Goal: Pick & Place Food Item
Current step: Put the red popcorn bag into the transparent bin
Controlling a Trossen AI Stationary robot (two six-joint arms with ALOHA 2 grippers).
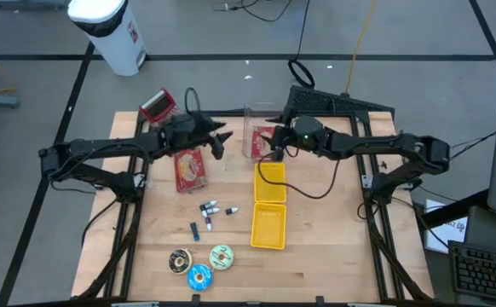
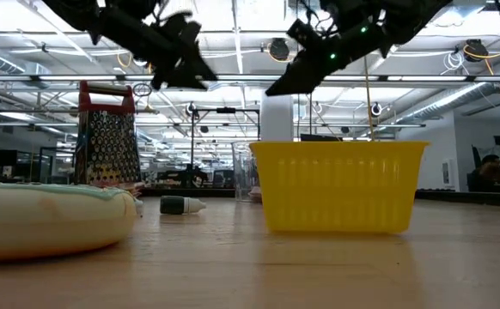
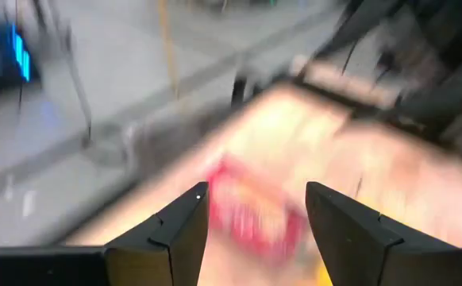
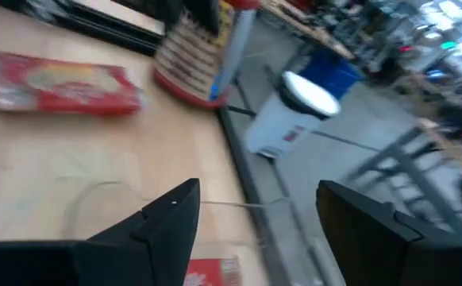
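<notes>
The right gripper (image 1: 275, 153) hovers over the clear container (image 1: 261, 132) near the bench's far edge, jaws apart and empty. A red food packet (image 1: 263, 136) sits inside it, apparently placed. The left gripper (image 1: 218, 143), jaws apart and empty, hangs above a second red packet (image 1: 190, 169).

Bare tabletop (image 1: 333, 230) beside yellow baskets (image 1: 270, 205)

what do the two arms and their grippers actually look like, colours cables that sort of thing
Both arms are dark, nearly black, slim jointed links. The left gripper ends in two dark, flat, wedge-shaped fingers; the right gripper has the same angular dark fingers. A small green light glows on the right arm's wrist, and a black cable loops from it across the wooden table.
</notes>
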